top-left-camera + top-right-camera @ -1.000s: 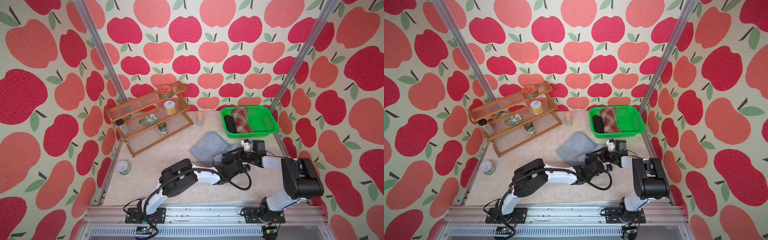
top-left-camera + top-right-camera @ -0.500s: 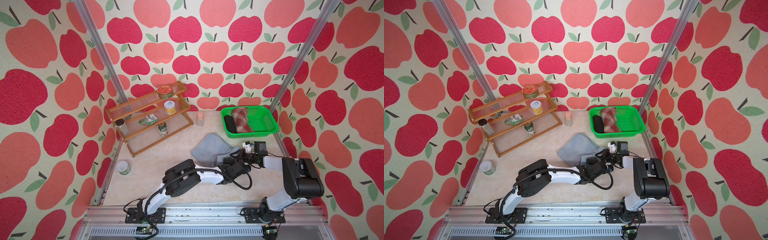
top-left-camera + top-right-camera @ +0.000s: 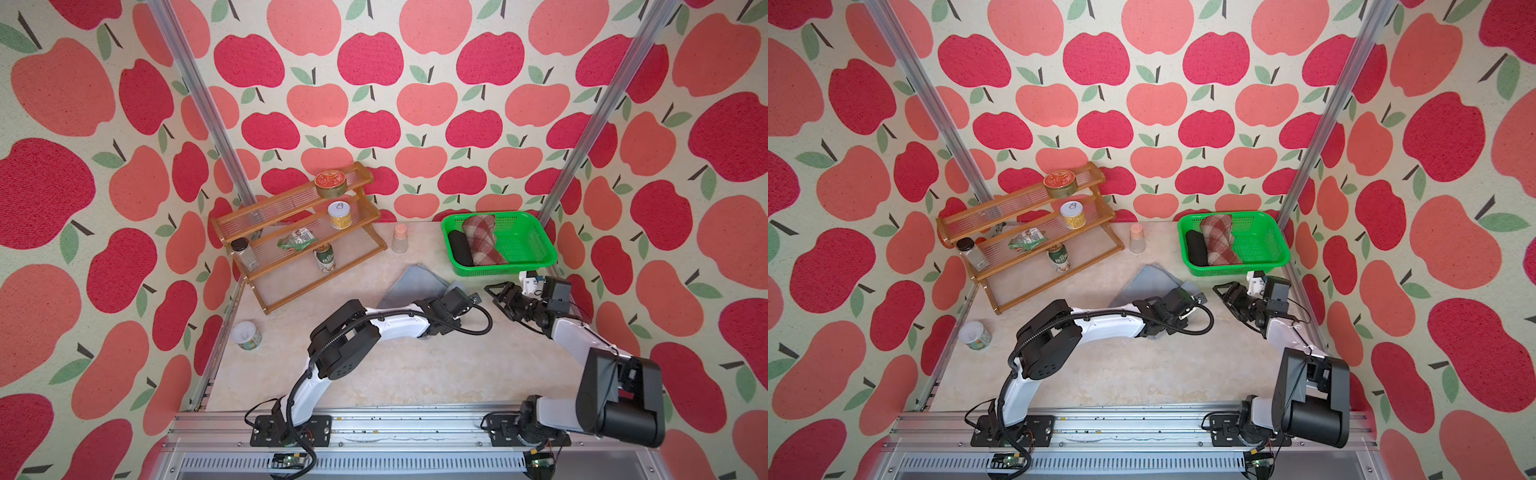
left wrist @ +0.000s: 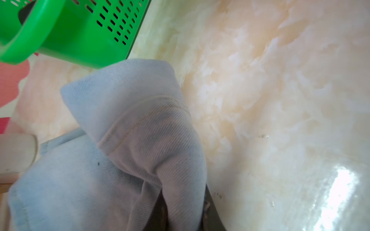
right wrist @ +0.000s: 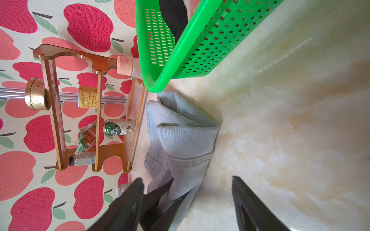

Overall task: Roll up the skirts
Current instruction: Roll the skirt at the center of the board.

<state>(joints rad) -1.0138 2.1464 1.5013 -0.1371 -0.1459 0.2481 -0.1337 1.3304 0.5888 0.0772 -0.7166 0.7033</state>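
Quick notes from my station. The denim skirt (image 3: pixel 415 284) lies on the counter (image 3: pixel 395 374), just in front of the green basket (image 3: pixel 500 268) and beside the wooden rack (image 3: pixel 291 232). It is partly folded, not a finished roll. In the right wrist view the denim skirt (image 5: pixel 180 136) shows a folded-over flap with a stitched hem and one end bunched upward.

My left end effector (image 3: pixel 471 297) is clenched on that bunched end. In the left wrist view the denim skirt (image 4: pixel 140 130) is gathered tight and runs straight into the jaws. The right wrist camera shows the same grip, dark jaws pinching the pale cloth.

My right end effector (image 3: pixel 495 296) is released, jaws wide apart with nothing clamped. It sits just beside the left one and near the basket's front corner. I cannot tell for sure whether it brushes the cloth. In both top views the left arm covers the near part of the denim skirt.

The black skirt (image 3: pixel 459 247) is rolled up and lies inside the basket along the side nearer the rack. The plaid skirt (image 3: pixel 482 241) is rolled too and in the basket, touching the black one, its far end resting up against the back rim. A small bottle (image 3: pixel 400 239) with a pink cap stands upright on the counter between the rack and the basket.
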